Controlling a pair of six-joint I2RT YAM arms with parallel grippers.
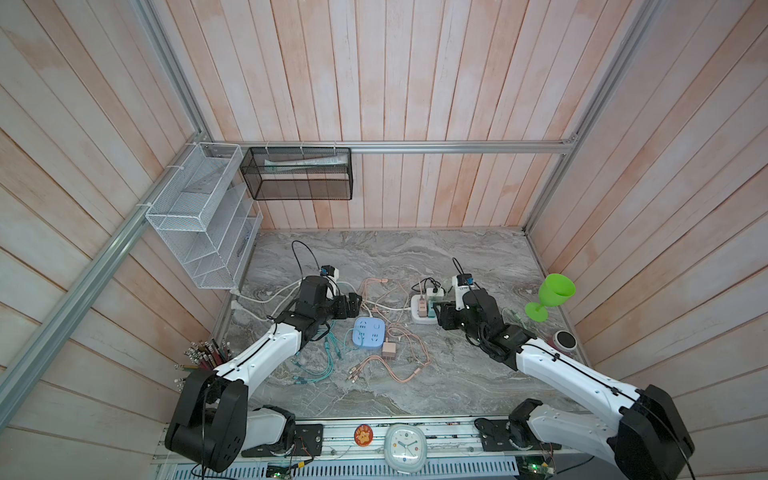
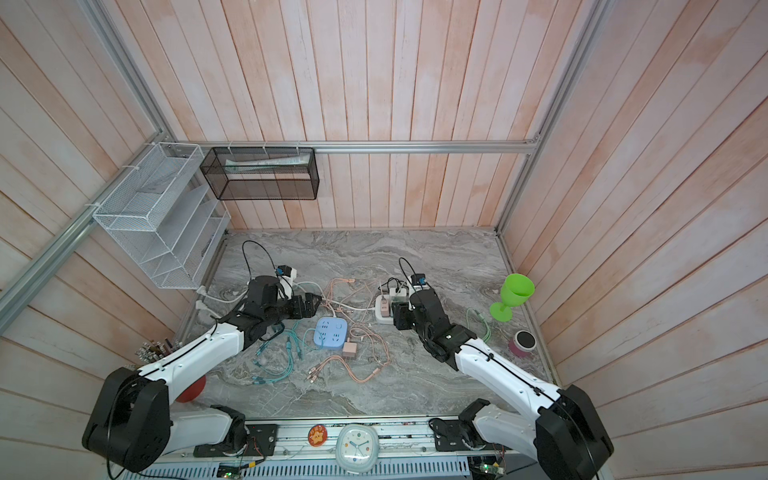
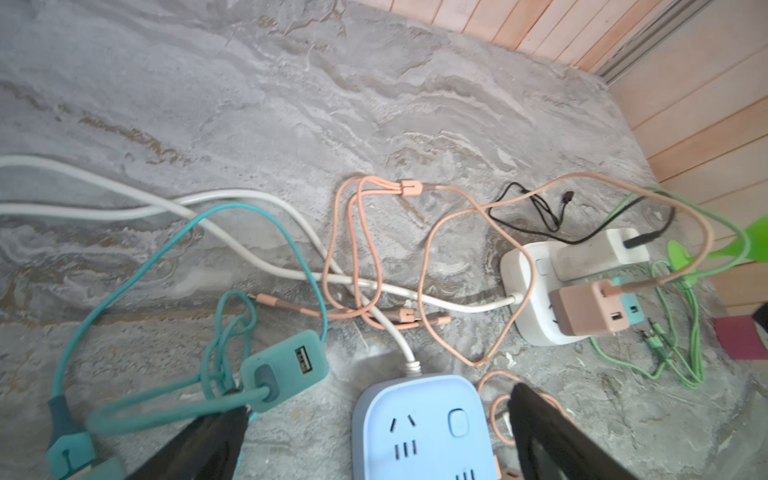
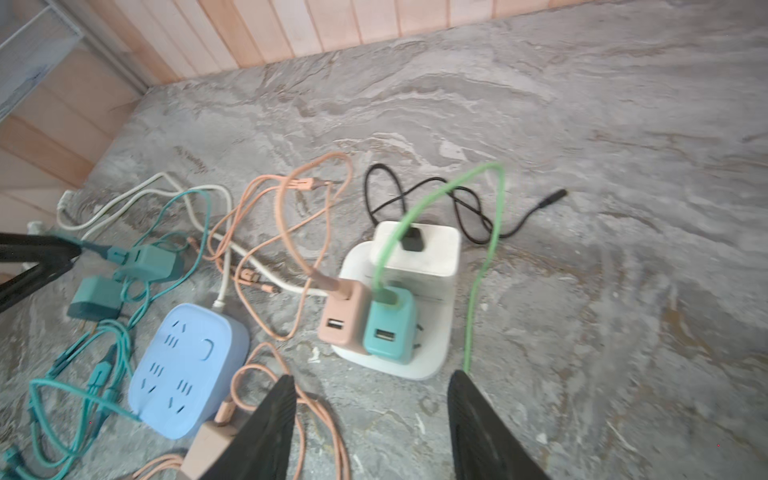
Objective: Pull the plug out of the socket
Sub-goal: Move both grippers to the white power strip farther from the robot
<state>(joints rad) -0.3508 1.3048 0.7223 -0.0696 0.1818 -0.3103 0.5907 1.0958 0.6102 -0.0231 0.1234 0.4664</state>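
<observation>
The teal plug (image 4: 388, 332) stood in the white socket (image 4: 436, 332), straight ahead of the open, empty right claw (image 4: 372, 376). The left claw (image 3: 380, 399), also open, sat farther off.

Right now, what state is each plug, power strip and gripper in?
Square white power strip, three adapters plugged in.
Pale blue power strip, top sockets empty.
Pink cube adapter, plugged into the white strip.
Light teal cube adapter, plugged in beside it.
Dark teal adapter, unplugged, lying on the table.
Left gripper, open.
Right gripper, open, holding nothing.
</observation>
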